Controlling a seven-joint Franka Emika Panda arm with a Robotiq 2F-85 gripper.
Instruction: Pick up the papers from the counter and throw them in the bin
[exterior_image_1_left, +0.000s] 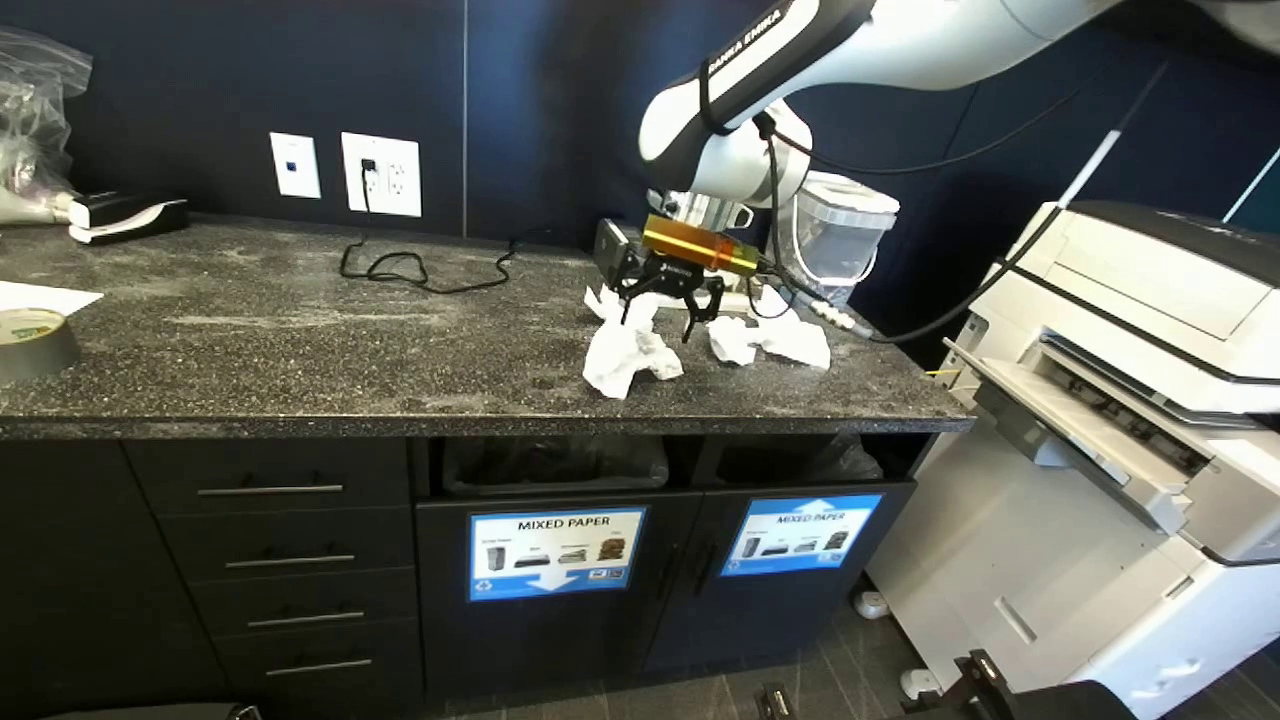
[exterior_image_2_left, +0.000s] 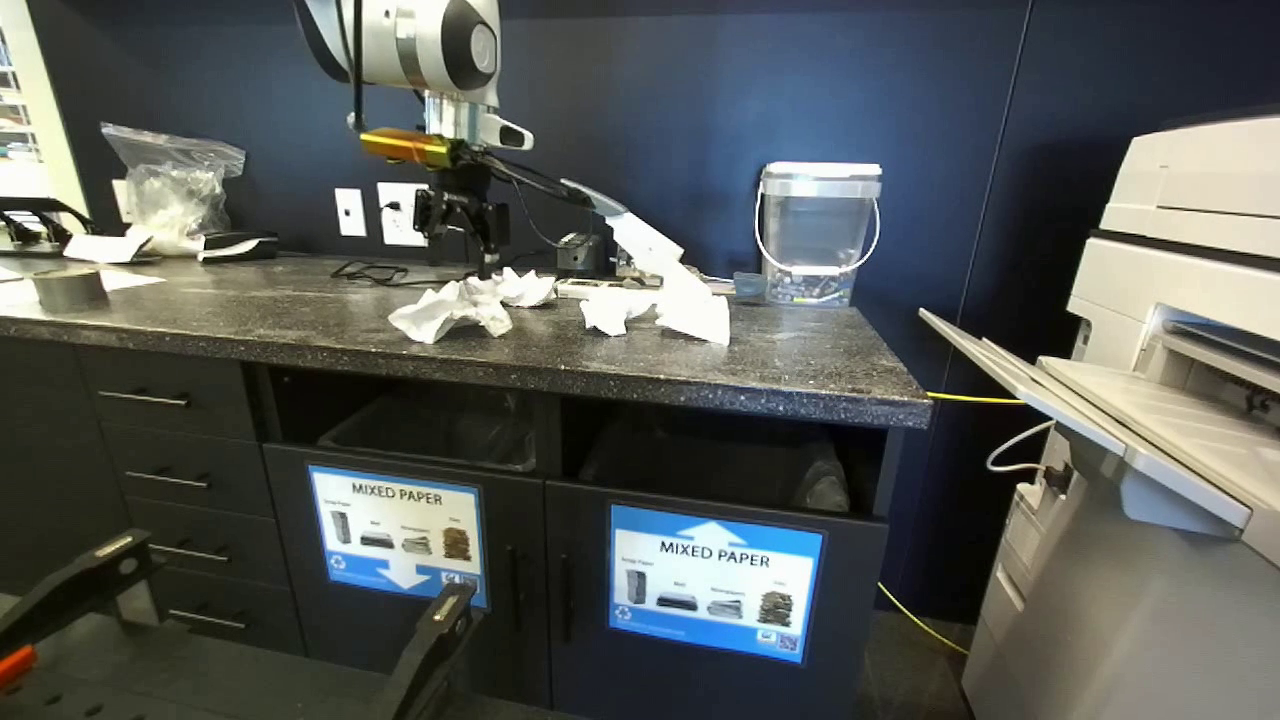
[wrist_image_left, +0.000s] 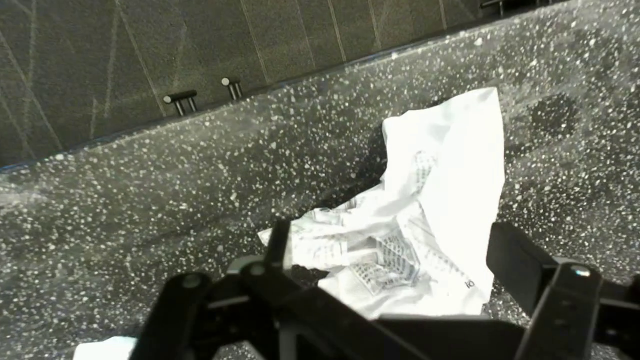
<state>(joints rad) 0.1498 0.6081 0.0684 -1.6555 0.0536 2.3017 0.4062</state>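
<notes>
Hanging over a crumpled paper (wrist_image_left: 440, 215), our gripper (wrist_image_left: 392, 242) is spread wide and holds nothing, likely so the paper fits inside. More papers (exterior_image_2_left: 605, 310) lie nearby on the counter (exterior_image_2_left: 290, 310), which covers the bin (exterior_image_2_left: 720, 600), so we should go around front. A clear bucket (exterior_image_2_left: 818, 232) stands near the back.

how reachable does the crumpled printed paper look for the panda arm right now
Probably yes: the tool hovers open over the speckled countertop, and the wrist view shows nothing between it and the crumpled printed paper.
</notes>
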